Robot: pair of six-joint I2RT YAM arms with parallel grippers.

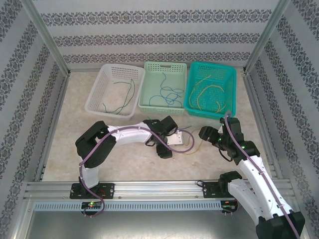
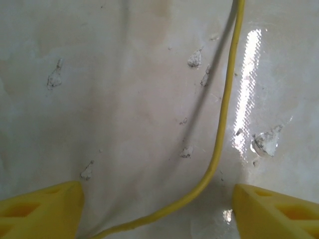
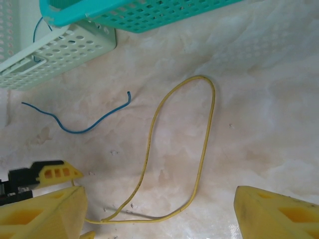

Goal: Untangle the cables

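**Top view:** the yellow cable (image 1: 197,146) lies mid-table between the left gripper (image 1: 164,147) and the right gripper (image 1: 207,133).

**Left wrist:** the jaws stand apart and the cable passes between them unclamped.

**Right wrist:** the jaws stand apart over the cable's loop. The blue cable (image 3: 75,130) lies separate, nearer the pale green basket (image 3: 65,55).

We judge the wire light, limp and slippery, best gripped near an end.

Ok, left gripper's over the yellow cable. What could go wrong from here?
The yellow cable is thin and off-centre between the open fingers of the left gripper, so a pinch may miss.
Dragging its loop could sweep it onto the blue cable nearby.
The right gripper is close, so the arms could collide.
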